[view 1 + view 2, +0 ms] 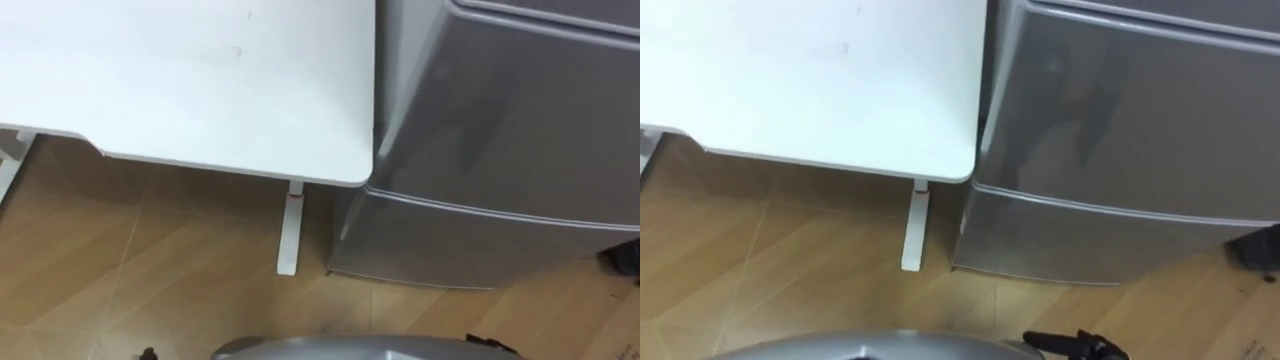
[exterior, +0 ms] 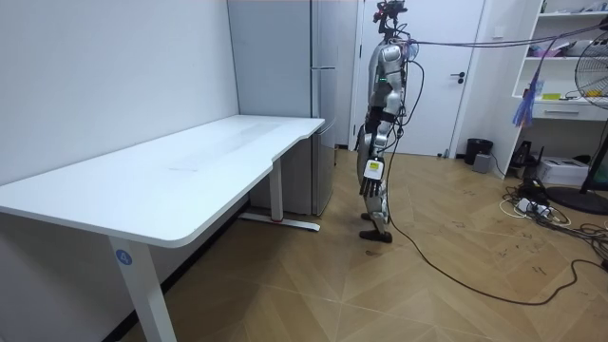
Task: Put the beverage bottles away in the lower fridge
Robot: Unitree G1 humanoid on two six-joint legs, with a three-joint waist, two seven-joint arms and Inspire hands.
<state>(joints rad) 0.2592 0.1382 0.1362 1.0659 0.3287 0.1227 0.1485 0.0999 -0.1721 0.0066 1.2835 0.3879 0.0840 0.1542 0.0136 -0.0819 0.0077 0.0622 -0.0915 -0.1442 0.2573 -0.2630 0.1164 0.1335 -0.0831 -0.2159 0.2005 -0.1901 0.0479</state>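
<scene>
The fridge (image 1: 500, 150) stands against the wall with its upper door (image 1: 520, 110) directly above its lower door (image 1: 450, 245), and the robot stands on the floor (image 1: 120, 290) just in front of it. The table (image 1: 200, 70) runs along the wall to the left of the fridge, its near corner just beside the fridge's side, and its leg (image 1: 290, 235) is on the floor left of the lower door. On the room view's right of the fridge is a room door (image 2: 427, 66), with a shelf (image 2: 570, 57) and a fan (image 2: 594, 76) well apart from the fridge, farther that way.
</scene>
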